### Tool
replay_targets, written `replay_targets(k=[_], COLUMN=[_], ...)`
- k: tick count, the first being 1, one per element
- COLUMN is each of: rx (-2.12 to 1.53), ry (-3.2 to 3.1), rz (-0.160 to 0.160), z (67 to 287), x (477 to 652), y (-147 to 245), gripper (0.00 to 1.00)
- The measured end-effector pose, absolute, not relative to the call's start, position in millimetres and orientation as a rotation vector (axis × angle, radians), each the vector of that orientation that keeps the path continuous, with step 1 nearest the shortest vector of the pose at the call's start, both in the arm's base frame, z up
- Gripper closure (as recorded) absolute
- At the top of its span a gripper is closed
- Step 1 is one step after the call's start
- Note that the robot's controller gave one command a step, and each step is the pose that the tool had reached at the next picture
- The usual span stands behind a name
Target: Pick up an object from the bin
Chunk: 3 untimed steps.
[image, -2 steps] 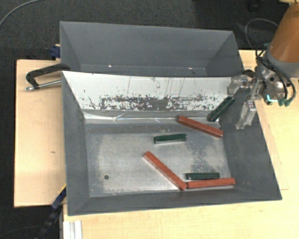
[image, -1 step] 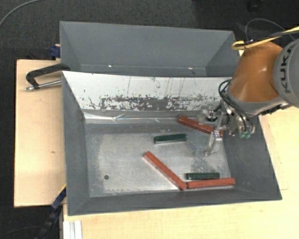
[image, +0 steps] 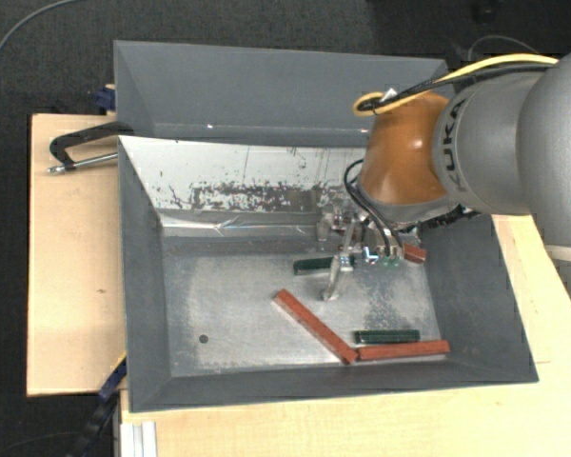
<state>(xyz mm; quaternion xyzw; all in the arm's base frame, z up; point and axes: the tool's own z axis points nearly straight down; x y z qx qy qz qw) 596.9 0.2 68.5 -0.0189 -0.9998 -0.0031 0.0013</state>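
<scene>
- Camera view: the gripper [image: 337,279] hangs low over the middle of the bin [image: 171,284] floor. The arm's orange cover [image: 404,155] sits above and to the right of it.
- Honestly can't tell if the gripper is spread or pressed together. The metal bits at its tip all run together from this angle, so I also can't say whether it's pinching anything.
- The closest thing is a small dark green bar [image: 312,266], lying flat on the floor just left of the gripper. It's either touching the tip or right beside it, can't tell which.
- To the gripper's right, close by, there's a small red piece [image: 415,252] poking out from under the wrist.
- Below and a bit left of the gripper lies a long reddish-brown stick [image: 309,324], set diagonally. Its upper end is near the gripper tip but apart from it.
- A 2nd reddish stick [image: 404,350] lies flat along the near wall, below and right of the gripper. Its left end meets the lower end of the 1st one, so the 2 make a shallow V.
- A 2nd dark green bar [image: 387,335] sits just above that stick, well apart from the gripper.
- Far off to the gripper's lower left there's a tiny dark speck [image: 203,340] on the floor, too small to tell what it is.
</scene>
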Motion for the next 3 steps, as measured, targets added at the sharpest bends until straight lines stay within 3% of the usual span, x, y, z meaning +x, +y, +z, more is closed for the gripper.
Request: replay_targets(k=[1, 2, 3], rx=[-0.069, 0.030, 0.139], ry=[-3.142, -3.157, -3.140], rz=[-0.002, -0.003, -0.001], z=[71, 212, 211], x=[597.6, 593.7, 571.4], y=[-6, 30, 45], gripper=[1.00, 1.00, 1.00])
